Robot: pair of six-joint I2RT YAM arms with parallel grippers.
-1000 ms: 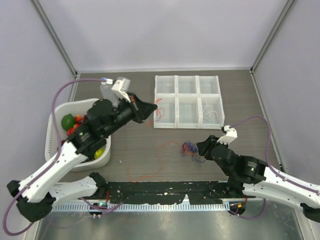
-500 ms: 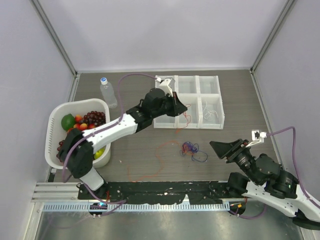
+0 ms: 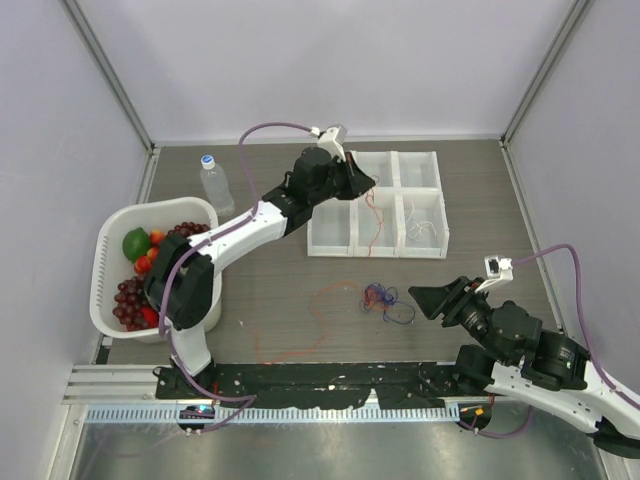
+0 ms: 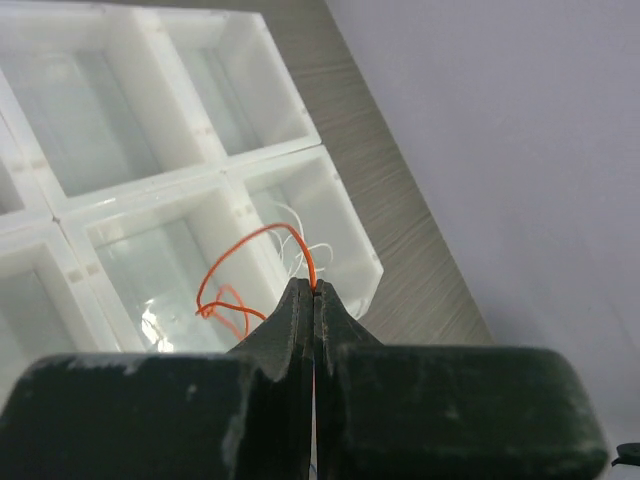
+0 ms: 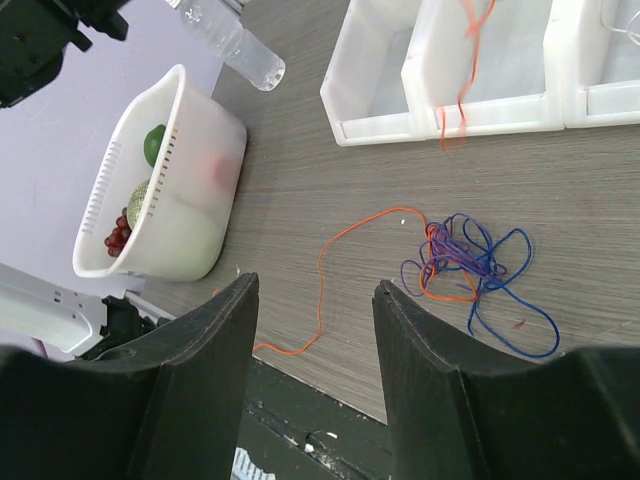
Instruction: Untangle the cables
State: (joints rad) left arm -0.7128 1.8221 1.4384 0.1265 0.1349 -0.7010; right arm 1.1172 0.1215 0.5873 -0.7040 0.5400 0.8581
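Left gripper (image 4: 314, 290) over white compartment tray (image 3: 330, 250), jaws pinched shut on orange cable (image 4: 311, 265). Strand dangles from fingertips above tray's near middle compartment. White cable (image 3: 420, 228) lies in near right compartment. Tangle of cables (image 5: 465, 265), blue, purple and orange, sits on table (image 3: 270, 290) near tray. Second orange cable (image 5: 330, 270) trails left and nearward from tangle. Right gripper (image 5: 315, 290) hovers just right of tangle, jaws spread open, holding nothing. Fruit basket (image 3: 105, 250) and bottle (image 3: 215, 183) at left.

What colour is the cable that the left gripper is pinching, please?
The cable is orange-red, clearest in the left wrist view.
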